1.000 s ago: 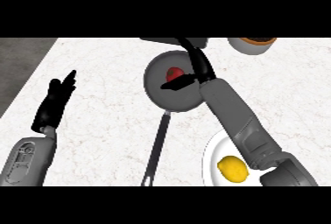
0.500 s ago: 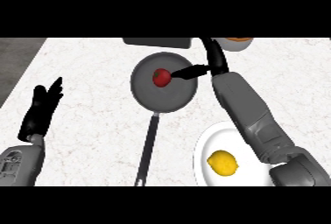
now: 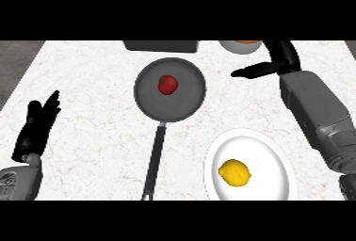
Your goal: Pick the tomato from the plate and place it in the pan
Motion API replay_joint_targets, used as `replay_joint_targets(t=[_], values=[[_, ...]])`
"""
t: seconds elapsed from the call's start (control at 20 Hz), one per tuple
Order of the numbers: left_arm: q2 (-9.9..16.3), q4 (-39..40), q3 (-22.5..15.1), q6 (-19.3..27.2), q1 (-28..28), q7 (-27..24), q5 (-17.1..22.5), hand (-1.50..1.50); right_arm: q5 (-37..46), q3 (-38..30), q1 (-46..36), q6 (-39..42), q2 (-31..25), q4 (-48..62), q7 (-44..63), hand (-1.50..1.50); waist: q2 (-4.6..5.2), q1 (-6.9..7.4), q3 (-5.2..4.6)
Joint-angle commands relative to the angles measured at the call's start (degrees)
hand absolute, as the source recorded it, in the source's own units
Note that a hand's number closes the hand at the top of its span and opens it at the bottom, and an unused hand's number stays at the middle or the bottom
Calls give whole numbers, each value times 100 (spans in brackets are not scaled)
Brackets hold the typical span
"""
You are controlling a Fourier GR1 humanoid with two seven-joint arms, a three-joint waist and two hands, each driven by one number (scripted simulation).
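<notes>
A white marbled counter (image 3: pixel 90 141) is seen from steeply above. A dark round pan (image 3: pixel 170 89) sits near the middle, toward the far side. Its long thin handle (image 3: pixel 154 162) runs from the pan's near rim straight toward the near edge, leaning slightly left, so the pan's long axis goes from far to near. A small red tomato (image 3: pixel 167 84) lies inside the pan, a little far of its centre. It looks round, with no clear long axis.

To the right and nearer, a white plate (image 3: pixel 261 155) holds a yellow lemon (image 3: pixel 235 172) near its middle. The plate is well apart from the tomato.

The right hand (image 3: pixel 272 66) hangs to the right of the pan, at the far right of the counter, apart from the pan's rim. Its fingers are relaxed and point left toward the pan, holding nothing. The grey right forearm (image 3: pixel 321 117) runs back toward the near right corner.

The left hand (image 3: pixel 38 127) rests at the left edge, fingers straight and pointing away, empty.

At the far edge sit a dark rectangular object (image 3: pixel 161 45) and part of a pale bowl (image 3: pixel 241 46).
</notes>
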Motion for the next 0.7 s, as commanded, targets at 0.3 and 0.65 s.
replay_joint_targets(t=[0.3,0.65], values=[[-67,127,-3,36,-31,-117,-46,0,171,52,306,1509,-1266,126,-424,-150,24,-15,7],[64,229,114,-159,-156,-169,88,0,215,0,330,1976,-1744,195,-562,-150,23,-19,8]])
